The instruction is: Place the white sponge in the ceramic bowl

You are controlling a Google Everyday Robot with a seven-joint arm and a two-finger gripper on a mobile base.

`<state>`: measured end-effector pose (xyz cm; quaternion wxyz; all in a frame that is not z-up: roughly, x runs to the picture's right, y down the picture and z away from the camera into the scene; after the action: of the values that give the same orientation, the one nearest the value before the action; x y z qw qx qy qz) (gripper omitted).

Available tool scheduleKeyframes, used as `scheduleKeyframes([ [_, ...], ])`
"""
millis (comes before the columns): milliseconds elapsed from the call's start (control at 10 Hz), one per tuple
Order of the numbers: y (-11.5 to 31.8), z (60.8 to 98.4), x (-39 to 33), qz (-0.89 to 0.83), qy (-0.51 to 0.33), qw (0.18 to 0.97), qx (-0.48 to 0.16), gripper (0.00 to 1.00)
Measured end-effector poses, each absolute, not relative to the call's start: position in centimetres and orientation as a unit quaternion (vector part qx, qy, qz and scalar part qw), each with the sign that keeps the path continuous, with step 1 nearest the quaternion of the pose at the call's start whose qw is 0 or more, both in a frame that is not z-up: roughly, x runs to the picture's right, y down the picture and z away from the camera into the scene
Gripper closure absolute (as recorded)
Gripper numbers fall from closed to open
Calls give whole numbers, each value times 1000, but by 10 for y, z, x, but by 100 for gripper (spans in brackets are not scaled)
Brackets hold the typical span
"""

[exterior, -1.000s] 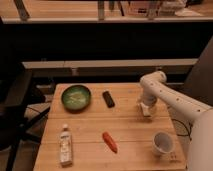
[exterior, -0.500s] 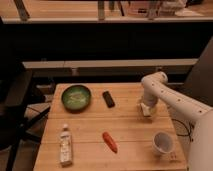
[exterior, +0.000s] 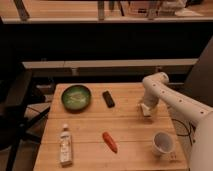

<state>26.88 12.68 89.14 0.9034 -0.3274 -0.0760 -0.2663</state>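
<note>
We see a wooden table [exterior: 125, 131] with the white robot arm [exterior: 165, 95] reaching in from the right. Its gripper [exterior: 145, 110] is down at the table top on the right side, and right at its tip there is a small pale shape that we take to be the white sponge [exterior: 145, 112] (it is hard to separate from the gripper itself). We cannot tell whether the gripper is spread or closed, or whether it has hold of the sponge.

The ceramic bowl [exterior: 76, 97], green inside with a darker rim, sits near the far left corner of the table, well apart from the gripper. Between the two, nearer the bowl, lies a black bar-shaped object [exterior: 108, 99], set at a slight angle. Toward the front, an orange carrot [exterior: 109, 141] lies diagonally around the middle. A white-labelled bottle [exterior: 65, 144] stands upright near the front left edge. A white cup [exterior: 162, 142] stands near the front right corner, in front of the gripper.
</note>
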Motion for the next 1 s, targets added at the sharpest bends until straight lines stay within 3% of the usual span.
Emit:
scheduleKeyframes([
  [600, 132, 891, 271, -260, -81, 905, -327, 22],
  [800, 132, 890, 272, -258, -82, 906, -326, 32],
  [1000, 132, 889, 273, -256, -83, 906, -326, 49],
])
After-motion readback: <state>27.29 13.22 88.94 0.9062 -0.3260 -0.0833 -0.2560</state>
